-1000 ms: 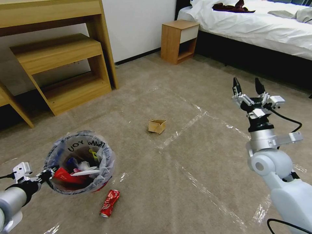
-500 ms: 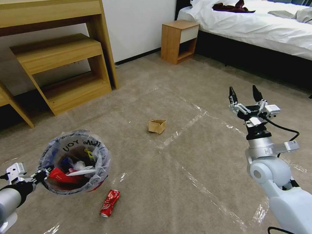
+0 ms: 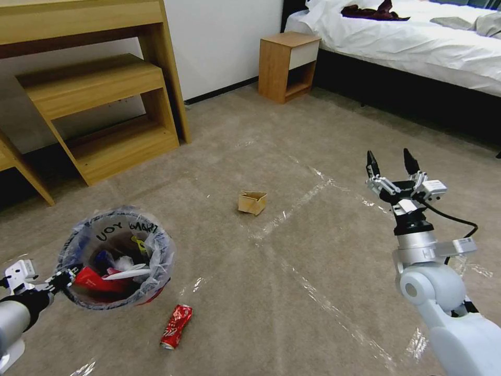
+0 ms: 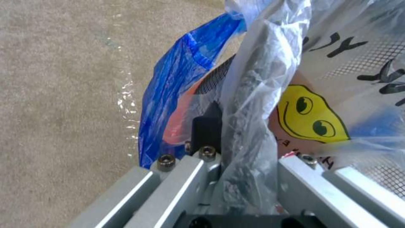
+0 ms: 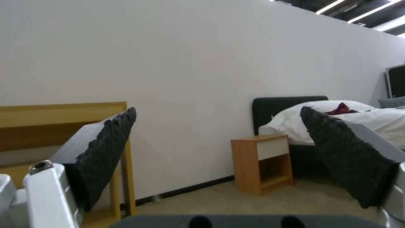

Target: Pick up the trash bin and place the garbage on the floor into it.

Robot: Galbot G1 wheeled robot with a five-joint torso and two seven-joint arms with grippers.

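I've got the bin [image 3: 116, 258] low on my left, held off the floor [image 3: 292, 292] by its rim; L gripper [image 3: 61, 279] is pinched on rim and liner. The grip is at 1 edge, so bin may tilt or liner slip. Can [image 3: 176, 326] lies just beside bin, box [image 3: 252, 202] farther out. R gripper [image 3: 389, 167] hangs spread, empty.
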